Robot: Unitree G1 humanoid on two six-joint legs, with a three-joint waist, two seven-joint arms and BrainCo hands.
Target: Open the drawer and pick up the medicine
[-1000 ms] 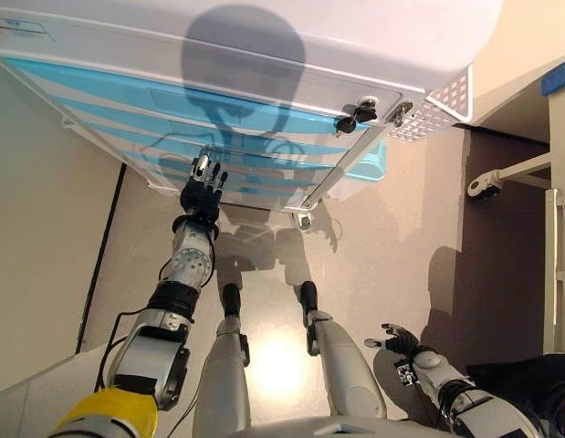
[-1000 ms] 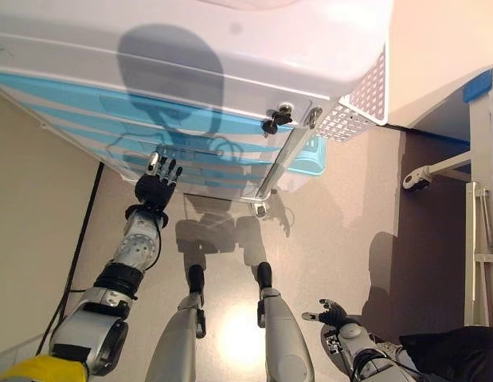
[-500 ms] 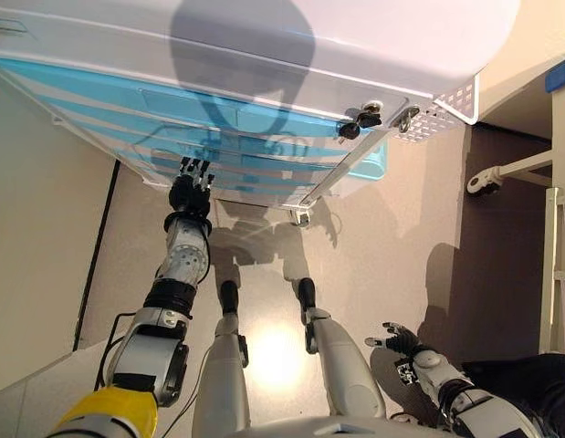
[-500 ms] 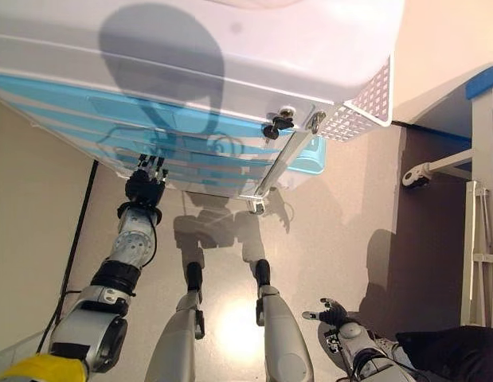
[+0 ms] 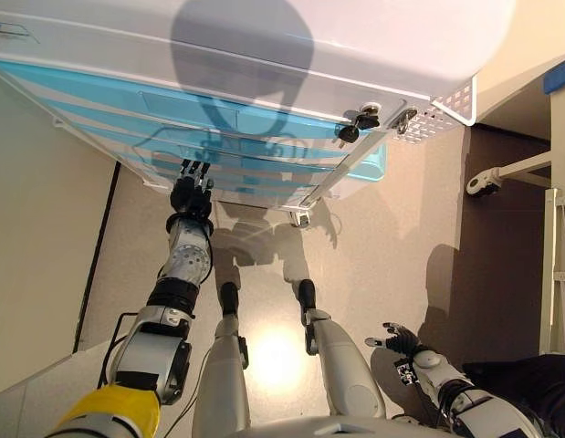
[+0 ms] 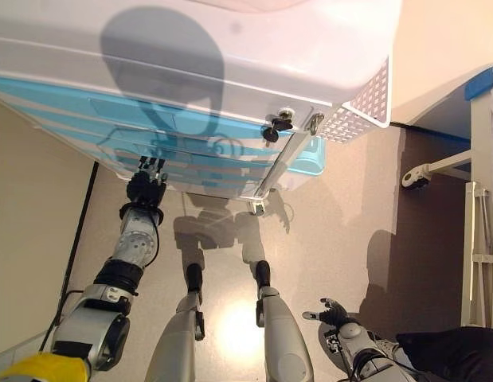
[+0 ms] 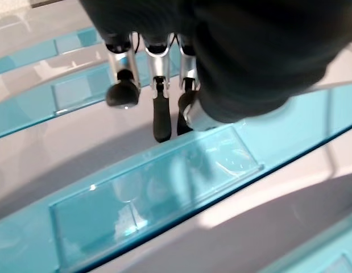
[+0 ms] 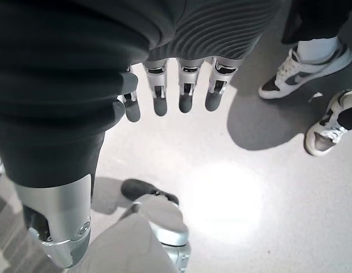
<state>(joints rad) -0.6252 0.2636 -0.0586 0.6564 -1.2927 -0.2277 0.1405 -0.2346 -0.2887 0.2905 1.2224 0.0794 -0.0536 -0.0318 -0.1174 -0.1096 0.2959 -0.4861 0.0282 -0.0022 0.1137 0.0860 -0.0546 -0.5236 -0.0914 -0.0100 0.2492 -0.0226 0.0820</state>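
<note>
Now left hand (image 7: 164, 85): fingers mostly curled, tips apparently touching the white cabinet's translucent blue drawer front (image 7: 153, 193). Right hand (image 8: 176, 85): relaxed, empty; only its wrist view shows a person's sneakers (image 8: 298, 65).

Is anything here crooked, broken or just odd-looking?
Nothing looks broken or spilled. The drawer cabinet has all its blue drawers shut. The left hand reaches up to a lower drawer front; the right hand hangs low, open. One oddity: a person's shoes stand close by.

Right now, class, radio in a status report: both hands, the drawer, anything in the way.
Left hand nearly closed at blue drawer fronts. Right hand open, idle, low. Drawers shut, medicine unseen. Person's shoes near right hand.
</note>
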